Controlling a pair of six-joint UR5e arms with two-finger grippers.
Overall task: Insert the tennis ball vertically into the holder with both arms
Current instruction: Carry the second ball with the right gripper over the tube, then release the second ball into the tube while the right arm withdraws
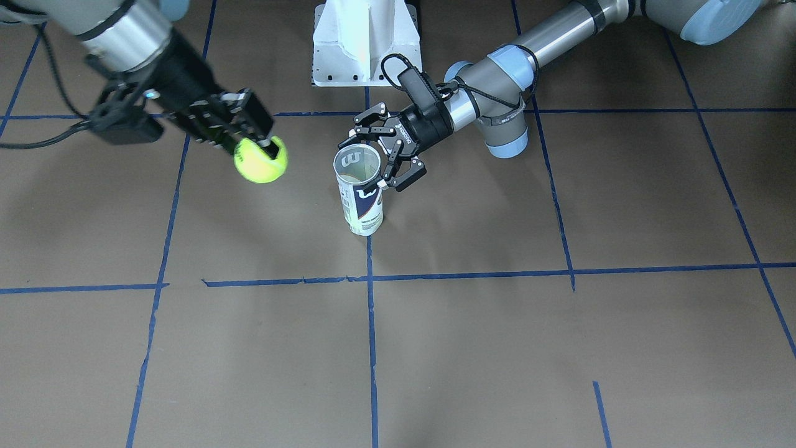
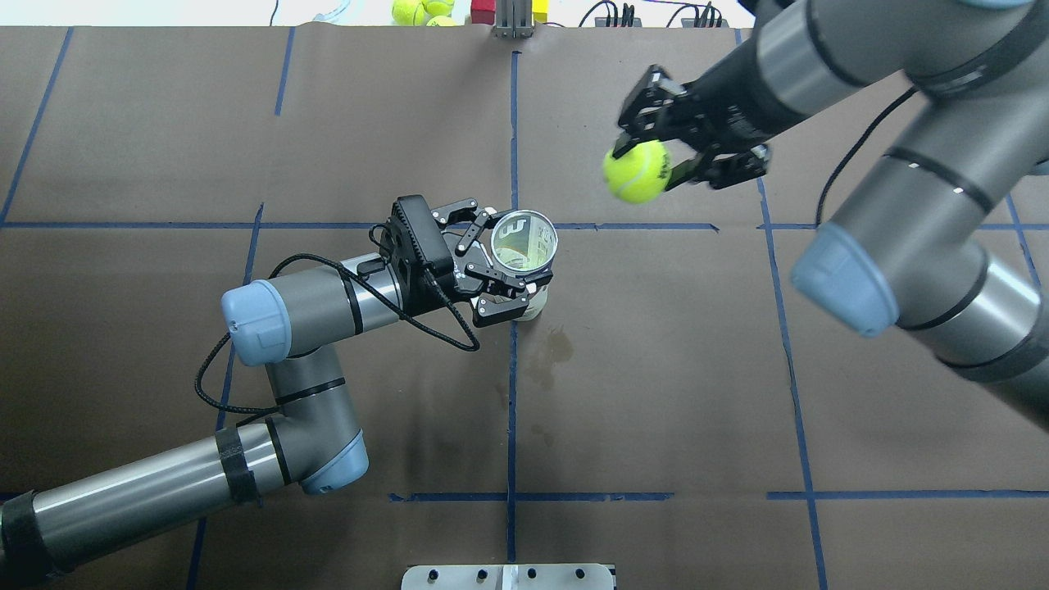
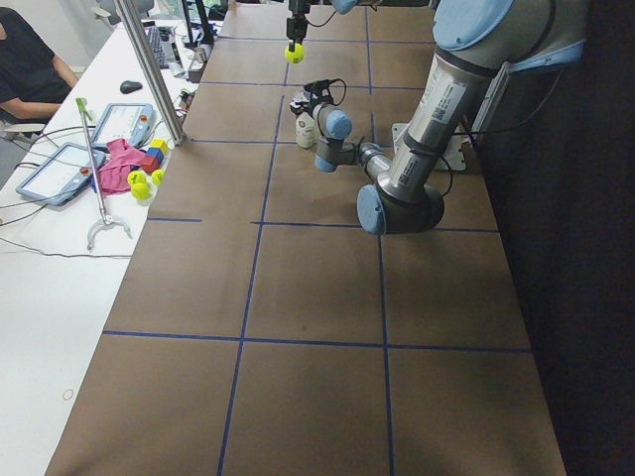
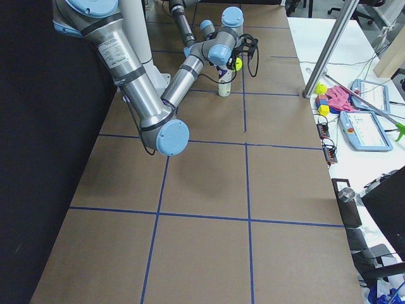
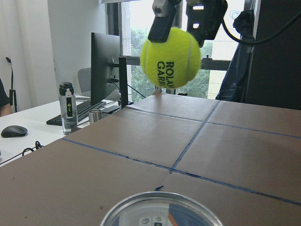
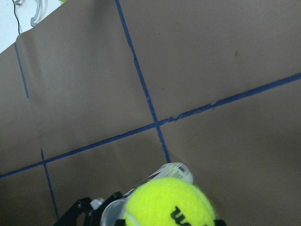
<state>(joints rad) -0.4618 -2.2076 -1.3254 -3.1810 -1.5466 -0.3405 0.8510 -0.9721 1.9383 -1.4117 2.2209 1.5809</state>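
The left arm (image 2: 164, 483) comes in low from the near left, bends sharply at the elbow and runs its wrist level over the bench (image 2: 656, 369). Its left pincer (image 2: 501, 260) lies on its side, fingers spread wide against either side of the holder (image 1: 362, 202) near the rim. The right arm (image 2: 901, 246) reaches in high from the right, and the right pincer (image 2: 651, 164) hangs above the bench, clamped on the tennis ball (image 2: 635, 174), off to the far right of the left pincer.
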